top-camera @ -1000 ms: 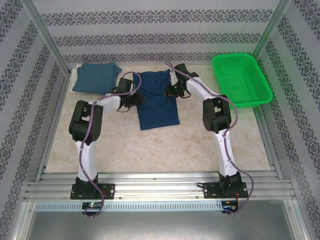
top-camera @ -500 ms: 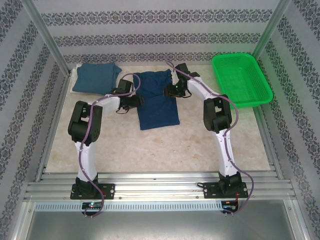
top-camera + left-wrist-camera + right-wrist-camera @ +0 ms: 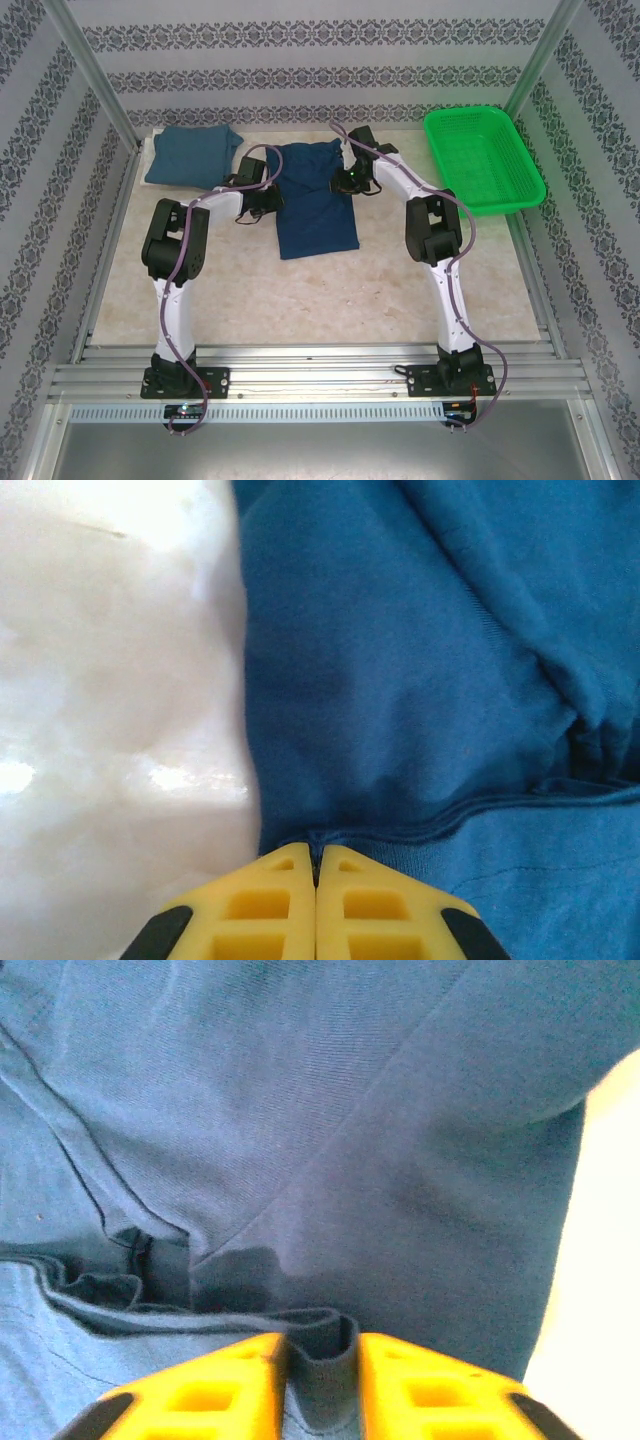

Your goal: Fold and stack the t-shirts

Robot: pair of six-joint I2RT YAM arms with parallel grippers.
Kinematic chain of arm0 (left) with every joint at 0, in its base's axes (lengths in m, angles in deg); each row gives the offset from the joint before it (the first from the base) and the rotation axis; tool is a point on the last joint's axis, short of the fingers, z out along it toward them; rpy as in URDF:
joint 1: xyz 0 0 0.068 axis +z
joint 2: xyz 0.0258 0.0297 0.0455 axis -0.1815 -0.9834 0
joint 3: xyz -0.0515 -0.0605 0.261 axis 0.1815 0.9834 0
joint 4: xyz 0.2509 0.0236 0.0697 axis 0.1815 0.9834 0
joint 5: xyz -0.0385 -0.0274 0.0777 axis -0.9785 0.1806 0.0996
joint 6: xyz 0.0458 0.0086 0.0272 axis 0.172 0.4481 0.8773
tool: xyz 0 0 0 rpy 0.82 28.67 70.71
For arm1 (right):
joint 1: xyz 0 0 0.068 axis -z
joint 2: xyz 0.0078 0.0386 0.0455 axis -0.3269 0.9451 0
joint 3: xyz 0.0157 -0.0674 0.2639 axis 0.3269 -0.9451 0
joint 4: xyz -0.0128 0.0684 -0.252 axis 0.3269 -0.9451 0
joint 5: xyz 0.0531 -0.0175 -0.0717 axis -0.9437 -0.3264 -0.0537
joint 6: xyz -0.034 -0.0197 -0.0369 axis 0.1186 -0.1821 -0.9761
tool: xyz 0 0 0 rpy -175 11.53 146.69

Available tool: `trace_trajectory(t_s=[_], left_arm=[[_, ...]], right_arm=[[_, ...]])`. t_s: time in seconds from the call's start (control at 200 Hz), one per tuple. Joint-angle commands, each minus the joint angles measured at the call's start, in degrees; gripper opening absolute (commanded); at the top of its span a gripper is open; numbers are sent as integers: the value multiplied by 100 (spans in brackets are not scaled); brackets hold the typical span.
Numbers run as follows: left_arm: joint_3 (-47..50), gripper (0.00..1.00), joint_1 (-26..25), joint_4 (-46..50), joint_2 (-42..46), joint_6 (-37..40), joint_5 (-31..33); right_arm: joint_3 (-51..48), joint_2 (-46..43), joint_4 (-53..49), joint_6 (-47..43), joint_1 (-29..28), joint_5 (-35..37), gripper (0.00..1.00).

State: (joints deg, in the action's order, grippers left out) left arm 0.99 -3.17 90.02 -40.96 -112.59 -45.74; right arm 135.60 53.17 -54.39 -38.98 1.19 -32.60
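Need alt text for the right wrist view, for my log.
The right gripper pinches a bunched fold of the navy t-shirt between its yellow fingers. More wrinkled navy cloth lies beyond, and the pale table shows at the right edge.

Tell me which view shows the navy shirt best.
Top external: the whole navy shirt is in frame, outline and all. Left wrist shows its left hem up close, caught in the shut left gripper; right wrist shows a fold pinched in the right gripper.
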Motion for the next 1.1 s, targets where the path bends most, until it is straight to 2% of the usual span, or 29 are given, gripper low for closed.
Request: trace_trajectory(t_s=[0.0,0.09,0.185,0.335,0.55,0.749,1.094], left_arm=[[-27,6,-84,-281,215,-10,-147],[22,5,-80,-292,357,20,-235],[174,5,-84,-330,579,49,-201],[416,5,-79,-426,911,65,-281],[431,5,-89,-581,945,-21,-452],[72,4,-93,-503,625,11,-412],[-477,4,-46,-201,-74,185,-111]], right_arm=[[-34,-197,191,100,-59,-167,11],[-5,-275,157,126,-33,-237,0],[-143,-438,201,194,10,-269,0],[-900,-963,591,360,83,-266,0],[-1615,-1590,935,452,179,-171,0],[-1430,-1416,850,488,304,-201,0],[11,-229,51,270,374,-341,0]])
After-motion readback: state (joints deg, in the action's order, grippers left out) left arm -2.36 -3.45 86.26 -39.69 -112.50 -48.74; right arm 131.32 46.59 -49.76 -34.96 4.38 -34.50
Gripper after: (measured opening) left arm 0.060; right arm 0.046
